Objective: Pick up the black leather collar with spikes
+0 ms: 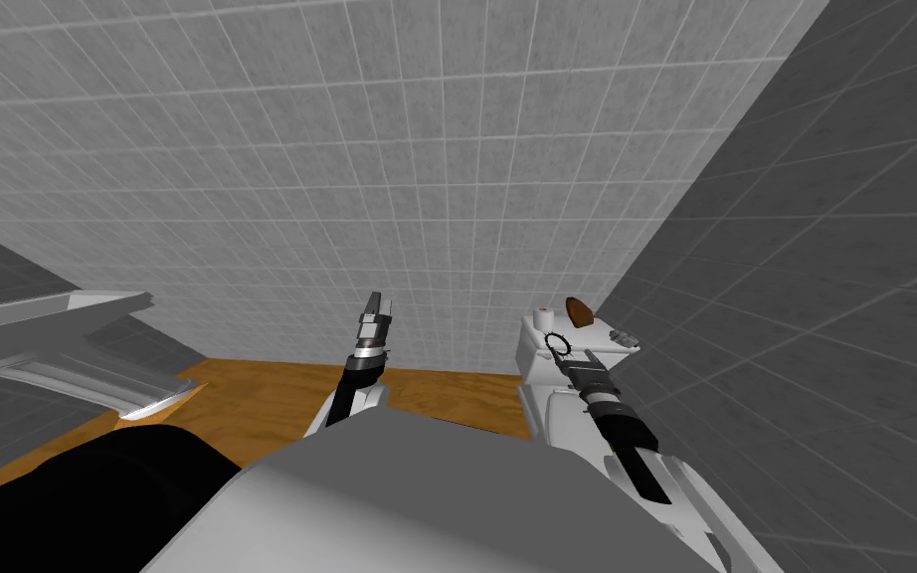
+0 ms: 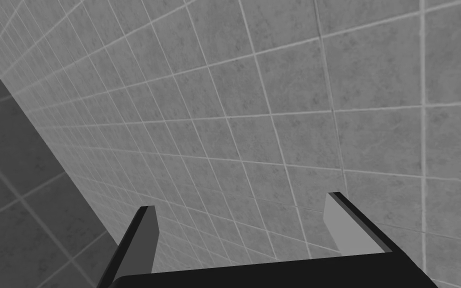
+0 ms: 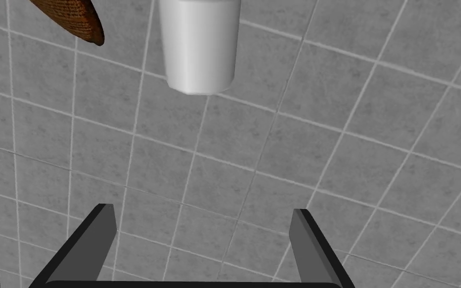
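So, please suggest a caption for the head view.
Open right gripper beside the black spiked collar on a white fixture; left gripper raised, open.

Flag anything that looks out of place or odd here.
The black spiked collar lies on top of a white fixture in the tiled corner, beside a white roll and a brown object: an unlikely spot for a collar. Nothing looks spilled, tipped or broken.

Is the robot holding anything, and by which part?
Nothing is held. The left gripper and right gripper are both open and empty; the black spiked ring collar lies free.
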Tool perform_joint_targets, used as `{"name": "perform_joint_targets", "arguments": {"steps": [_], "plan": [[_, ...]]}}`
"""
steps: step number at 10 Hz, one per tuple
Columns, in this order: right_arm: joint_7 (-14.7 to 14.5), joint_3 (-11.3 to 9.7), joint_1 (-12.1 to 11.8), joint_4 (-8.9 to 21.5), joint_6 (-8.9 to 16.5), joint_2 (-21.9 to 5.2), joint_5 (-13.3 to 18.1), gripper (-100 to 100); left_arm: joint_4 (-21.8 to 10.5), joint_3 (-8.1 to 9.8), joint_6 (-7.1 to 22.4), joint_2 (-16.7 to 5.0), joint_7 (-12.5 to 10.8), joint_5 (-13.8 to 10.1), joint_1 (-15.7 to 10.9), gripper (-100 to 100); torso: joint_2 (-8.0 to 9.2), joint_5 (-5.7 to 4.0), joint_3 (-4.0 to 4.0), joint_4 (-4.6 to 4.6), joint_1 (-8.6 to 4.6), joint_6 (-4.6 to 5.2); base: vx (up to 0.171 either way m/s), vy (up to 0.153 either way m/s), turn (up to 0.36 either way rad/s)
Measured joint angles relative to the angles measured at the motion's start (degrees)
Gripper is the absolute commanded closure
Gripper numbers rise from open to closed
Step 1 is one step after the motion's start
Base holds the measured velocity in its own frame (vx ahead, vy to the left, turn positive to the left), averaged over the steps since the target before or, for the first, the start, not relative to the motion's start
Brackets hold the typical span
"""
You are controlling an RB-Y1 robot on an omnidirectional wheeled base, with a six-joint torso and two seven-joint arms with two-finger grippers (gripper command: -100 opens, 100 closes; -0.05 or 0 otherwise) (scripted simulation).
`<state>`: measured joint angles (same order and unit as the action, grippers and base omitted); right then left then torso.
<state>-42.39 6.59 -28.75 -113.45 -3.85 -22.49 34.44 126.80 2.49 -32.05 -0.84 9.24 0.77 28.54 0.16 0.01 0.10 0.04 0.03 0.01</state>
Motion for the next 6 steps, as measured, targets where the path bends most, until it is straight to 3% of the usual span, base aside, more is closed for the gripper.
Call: {"name": "perform_joint_targets", "arguments": {"steps": [6], "plan": [[-8.2, 1.0, 1.3, 6.5, 1.9, -4.0, 7.6, -100, 0.0, 0.0, 0.0, 0.0, 0.0, 0.0, 0.0, 0, -0.08, -0.01, -0.05, -0.02, -0.06, 0.01, -0.027, 0.016, 0.05]]}}
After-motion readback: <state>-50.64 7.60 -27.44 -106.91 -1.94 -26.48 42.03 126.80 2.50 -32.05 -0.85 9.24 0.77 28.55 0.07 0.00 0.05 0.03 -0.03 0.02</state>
